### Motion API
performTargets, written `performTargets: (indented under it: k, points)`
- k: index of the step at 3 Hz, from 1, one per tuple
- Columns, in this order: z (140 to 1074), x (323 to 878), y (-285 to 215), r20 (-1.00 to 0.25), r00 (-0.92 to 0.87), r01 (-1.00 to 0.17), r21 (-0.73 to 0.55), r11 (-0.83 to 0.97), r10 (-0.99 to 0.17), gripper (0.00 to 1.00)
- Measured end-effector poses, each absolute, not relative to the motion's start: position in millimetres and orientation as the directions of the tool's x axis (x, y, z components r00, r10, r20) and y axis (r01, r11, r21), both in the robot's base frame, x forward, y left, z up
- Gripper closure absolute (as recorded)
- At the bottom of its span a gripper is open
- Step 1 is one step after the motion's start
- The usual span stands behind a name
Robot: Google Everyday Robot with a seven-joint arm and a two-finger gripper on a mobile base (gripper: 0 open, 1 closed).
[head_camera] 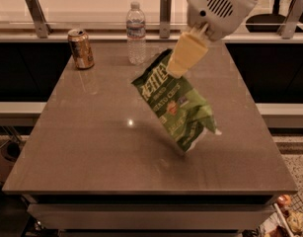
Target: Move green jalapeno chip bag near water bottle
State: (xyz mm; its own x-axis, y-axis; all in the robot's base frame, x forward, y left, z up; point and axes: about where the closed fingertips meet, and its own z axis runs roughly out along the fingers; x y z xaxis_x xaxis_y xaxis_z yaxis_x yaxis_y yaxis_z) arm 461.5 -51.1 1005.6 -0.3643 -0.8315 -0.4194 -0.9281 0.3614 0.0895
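My gripper (pixel 173 69) hangs over the middle of the table, shut on the top end of the green jalapeno chip bag (pixel 175 104). The bag dangles in the air, tilted down to the right, clear of the tabletop. The water bottle (pixel 136 33) stands upright at the table's far edge, a little left of the gripper and beyond it. The bag's upper corner is close to the bottle but apart from it.
A gold-brown drink can (pixel 81 48) stands at the far left of the brown table (pixel 92 152). A counter with metal posts (pixel 165 15) runs behind the table. The table's front and side edges drop to the floor.
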Motion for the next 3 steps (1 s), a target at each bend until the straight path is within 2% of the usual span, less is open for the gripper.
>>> performTargets:
  k: [3]
  points:
    - [1104,576,-102,-0.529,-0.373,-0.847,-0.142,0.512,-0.763,1.00]
